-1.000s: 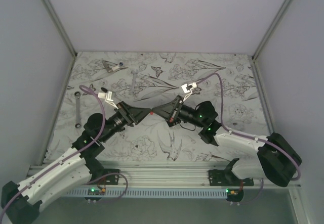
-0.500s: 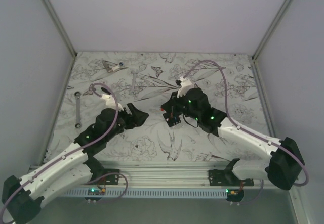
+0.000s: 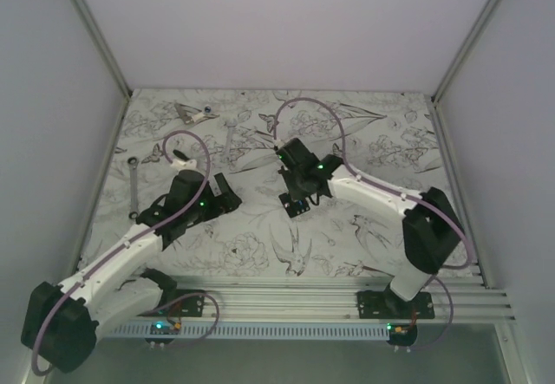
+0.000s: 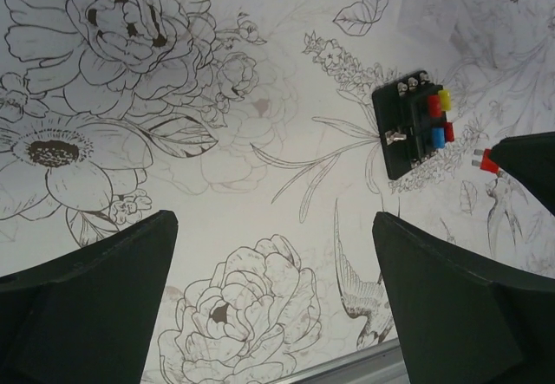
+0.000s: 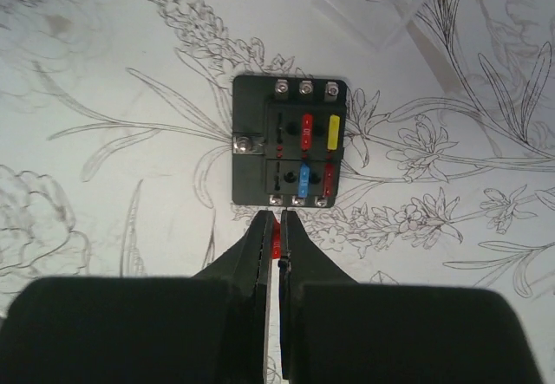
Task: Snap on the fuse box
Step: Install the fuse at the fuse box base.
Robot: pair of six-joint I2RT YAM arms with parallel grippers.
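— Where's the fuse box [image 5: 289, 141]?
— Flat on your flower-print table [image 5: 104, 72], slots up, red, yellow and blue fuses [image 5: 306, 126] showing. It sits just ahead of your right gripper [image 5: 276, 221]; I can't tell whether they touch.
— Right gripper's state?
— Clenched, pinching a small red piece [image 5: 276, 247] between the tips.
— And the left gripper [image 4: 273, 224]?
— Released. Your jaws are spread wide, only printed table between them. A clear plastic piece [image 5: 368, 7] lies beyond the box.
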